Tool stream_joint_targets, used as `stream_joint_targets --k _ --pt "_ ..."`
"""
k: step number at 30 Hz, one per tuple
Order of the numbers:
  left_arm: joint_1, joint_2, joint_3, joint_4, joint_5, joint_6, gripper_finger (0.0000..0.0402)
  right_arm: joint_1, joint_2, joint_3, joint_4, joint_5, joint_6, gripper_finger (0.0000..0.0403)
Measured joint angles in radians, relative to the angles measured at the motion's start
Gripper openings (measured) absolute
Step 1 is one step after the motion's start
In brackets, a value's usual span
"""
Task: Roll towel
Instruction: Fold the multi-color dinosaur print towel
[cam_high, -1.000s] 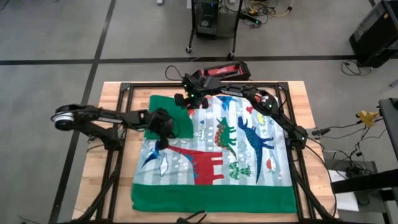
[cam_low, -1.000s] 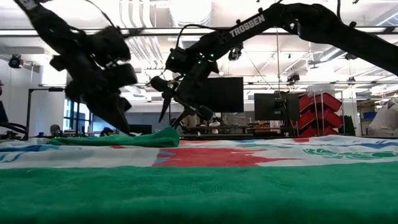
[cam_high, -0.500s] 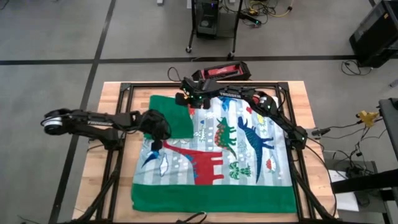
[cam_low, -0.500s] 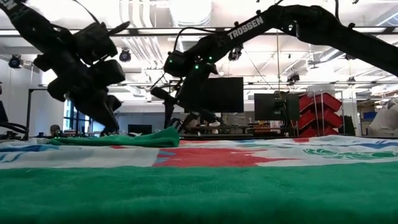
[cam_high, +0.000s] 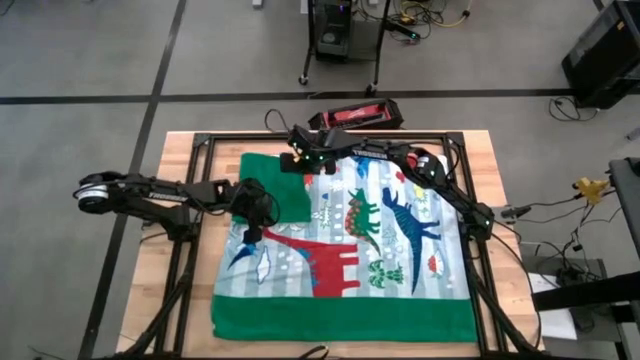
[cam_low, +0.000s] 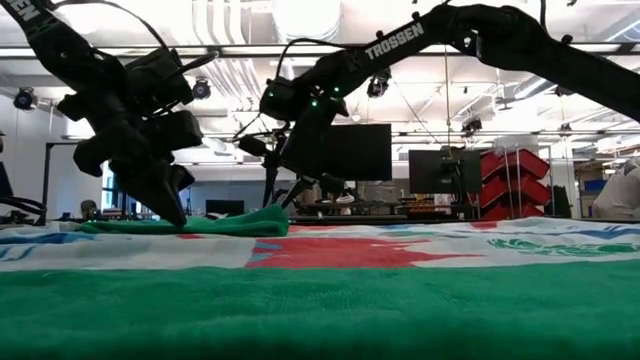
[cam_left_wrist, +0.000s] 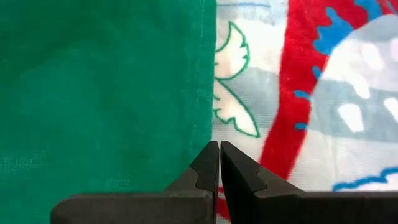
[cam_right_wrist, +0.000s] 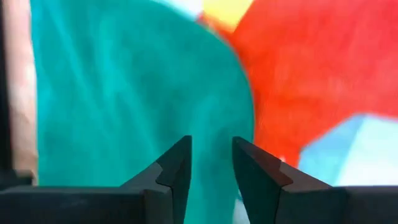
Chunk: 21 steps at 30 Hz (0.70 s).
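Note:
The towel (cam_high: 360, 240) lies spread flat on the table, dinosaur face up, with a green border along its near edge. Its far left corner is folded over as a green flap (cam_high: 275, 185) and lies flat on the printed face. My left gripper (cam_left_wrist: 219, 144) is shut with nothing between its fingers. It stands at the flap's near edge (cam_high: 250, 225), slanting down. My right gripper (cam_right_wrist: 211, 155) is open. It hovers over the flap's far right part (cam_high: 298, 168) with green cloth showing through the gap. In the low view it hangs a little above the flap (cam_low: 285, 195). My left gripper has its shut fingertips at the flap's near edge (cam_left_wrist: 208, 134), where green meets the printed face. It comes slanting down from the table's left. Whether the tips touch the cloth I cannot tell.
A black metal frame (cam_high: 200, 150) runs around the wooden table top (cam_high: 170, 300). A red and black case (cam_high: 355, 115) lies just beyond the far edge. Monitors and red bins (cam_low: 510, 180) stand in the room behind.
My right gripper has turned a little at the wrist above the flap's far end. The towel and its flap lie as before.

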Motion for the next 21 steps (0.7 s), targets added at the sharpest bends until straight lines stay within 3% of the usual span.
stream_joint_targets --k 15,21 --pt "0.000 0.001 0.000 0.004 0.000 0.005 0.0000 0.031 0.008 0.000 -0.005 -0.057 -0.018 0.0058" --pt "0.000 0.001 0.000 0.006 0.000 0.009 0.0000 0.063 0.008 0.000 -0.004 -0.006 -0.152 0.0007"
